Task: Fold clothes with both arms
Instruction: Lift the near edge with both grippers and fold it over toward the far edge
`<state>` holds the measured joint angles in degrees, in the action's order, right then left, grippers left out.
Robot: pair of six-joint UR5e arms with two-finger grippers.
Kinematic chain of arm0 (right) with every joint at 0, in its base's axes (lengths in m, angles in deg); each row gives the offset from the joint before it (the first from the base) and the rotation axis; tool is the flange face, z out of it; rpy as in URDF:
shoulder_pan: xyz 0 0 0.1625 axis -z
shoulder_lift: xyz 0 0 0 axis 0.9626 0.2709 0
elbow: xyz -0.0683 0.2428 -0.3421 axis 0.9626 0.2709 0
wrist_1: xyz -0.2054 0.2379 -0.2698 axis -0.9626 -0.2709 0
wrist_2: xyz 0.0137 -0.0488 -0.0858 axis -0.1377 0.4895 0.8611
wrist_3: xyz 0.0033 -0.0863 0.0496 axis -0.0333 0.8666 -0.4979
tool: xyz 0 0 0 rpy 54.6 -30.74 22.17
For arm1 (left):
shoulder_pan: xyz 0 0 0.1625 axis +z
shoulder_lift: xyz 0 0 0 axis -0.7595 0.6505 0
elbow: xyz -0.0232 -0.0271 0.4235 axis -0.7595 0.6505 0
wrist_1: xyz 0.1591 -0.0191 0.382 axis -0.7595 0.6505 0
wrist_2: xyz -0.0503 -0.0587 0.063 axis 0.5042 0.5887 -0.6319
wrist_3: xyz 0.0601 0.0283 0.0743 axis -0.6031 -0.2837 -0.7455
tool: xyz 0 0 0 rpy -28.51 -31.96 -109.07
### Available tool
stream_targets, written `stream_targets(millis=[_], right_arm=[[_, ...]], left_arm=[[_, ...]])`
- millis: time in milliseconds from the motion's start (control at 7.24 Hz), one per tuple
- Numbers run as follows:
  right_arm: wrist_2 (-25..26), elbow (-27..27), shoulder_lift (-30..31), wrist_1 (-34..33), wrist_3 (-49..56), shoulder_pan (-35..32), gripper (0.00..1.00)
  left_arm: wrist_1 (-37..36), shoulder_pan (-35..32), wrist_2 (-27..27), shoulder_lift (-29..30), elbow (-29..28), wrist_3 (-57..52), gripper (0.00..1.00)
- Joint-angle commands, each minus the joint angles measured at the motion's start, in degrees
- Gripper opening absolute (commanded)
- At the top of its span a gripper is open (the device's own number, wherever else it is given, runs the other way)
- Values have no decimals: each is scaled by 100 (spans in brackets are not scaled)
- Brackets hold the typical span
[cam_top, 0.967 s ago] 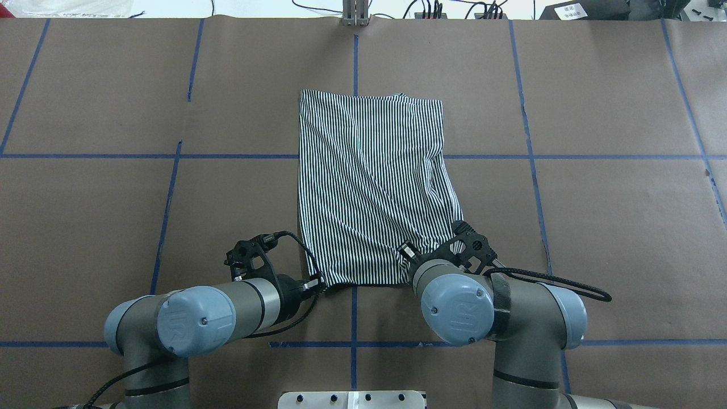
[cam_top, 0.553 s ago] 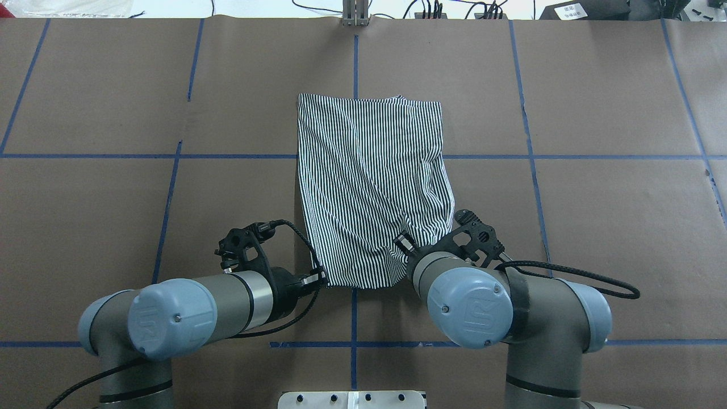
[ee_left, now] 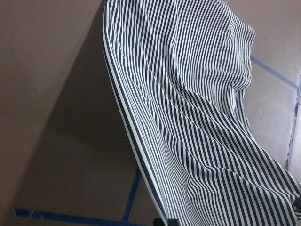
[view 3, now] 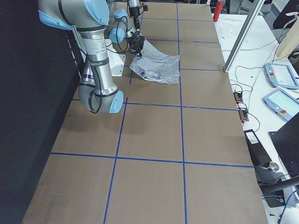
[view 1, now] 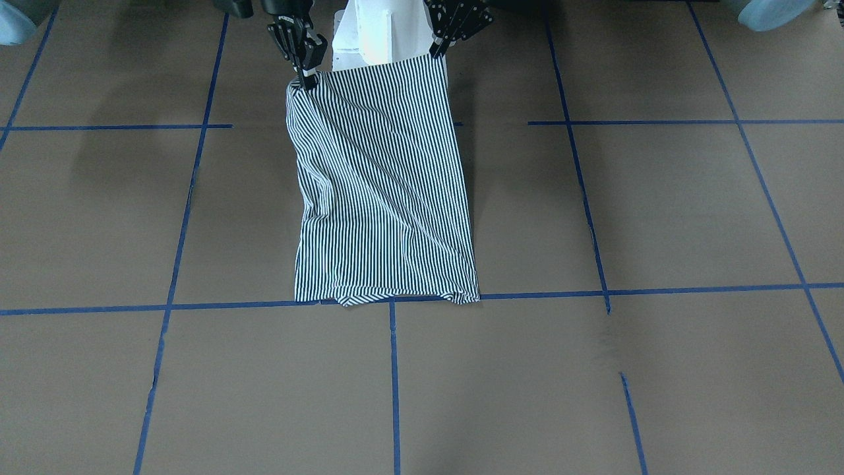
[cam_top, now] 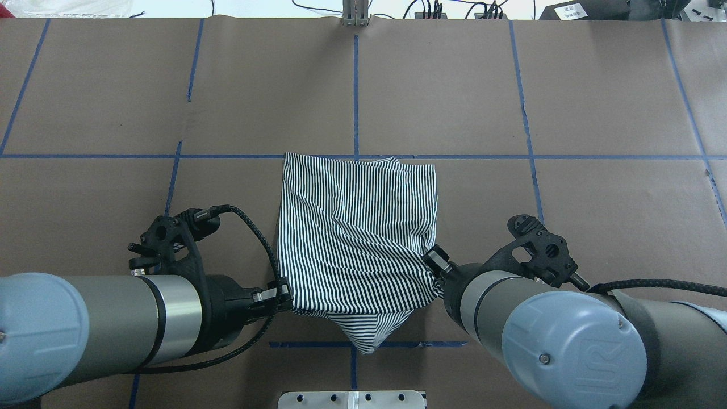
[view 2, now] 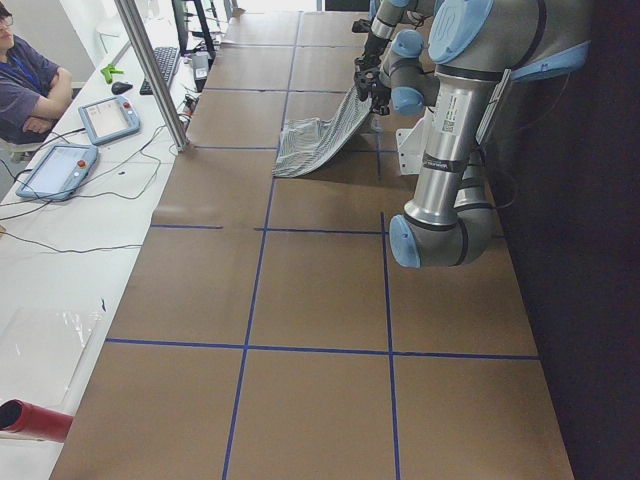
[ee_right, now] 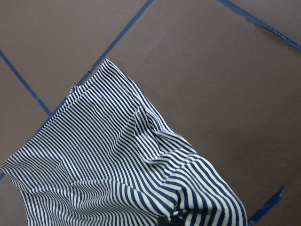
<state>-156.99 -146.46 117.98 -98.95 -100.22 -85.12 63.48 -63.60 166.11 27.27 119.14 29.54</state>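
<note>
The striped polo shirt (cam_top: 358, 238) is folded into a narrow panel; its collar, placket and logo are hidden. Its far edge lies on the table and its near edge hangs lifted between my two grippers. My left gripper (cam_top: 281, 295) is shut on the near left corner. My right gripper (cam_top: 434, 264) is shut on the near right corner. A loose fold sags between them. In the front-facing view the shirt (view 1: 382, 191) slopes up to the left gripper (view 1: 435, 49) and the right gripper (view 1: 304, 76). The wrist views show cloth and the taped table.
The table is covered in brown paper with blue tape lines (cam_top: 355, 85). The white pedestal base (cam_top: 352, 399) sits at the near edge below the shirt. A metal post (cam_top: 355, 14) stands at the far edge. A seated operator (view 2: 30, 90) and teach pendants (view 2: 108, 118) are beyond it.
Both arms have drawn back toward the robot's base and risen, still holding the corners. The shirt's far edge has slid toward me across the table, and the near edge now sags in a fold.
</note>
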Motion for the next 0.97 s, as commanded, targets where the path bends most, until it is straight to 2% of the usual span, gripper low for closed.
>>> stream_targets(millis=[0,276,415,691,829], right_arm=[[28,463,-336,-110,65,-6,0],[28,956,-680,-13,310,-452,0],[-16,1324,-725,301,382,-698,0],[-25,2071,-864,935,601,-1129,0],[-33,2632,-1205,1041,715,-1297,0]], left_arm=[[-228,-302,22,275,-362,-309,0],[-210,-1083,74,654,-1127,-1011,0],[-184,-1461,118,856,-1478,-1285,0],[305,-1999,399,1077,-2260,-1637,0],[630,-2097,400,1225,-2821,-1691,0]])
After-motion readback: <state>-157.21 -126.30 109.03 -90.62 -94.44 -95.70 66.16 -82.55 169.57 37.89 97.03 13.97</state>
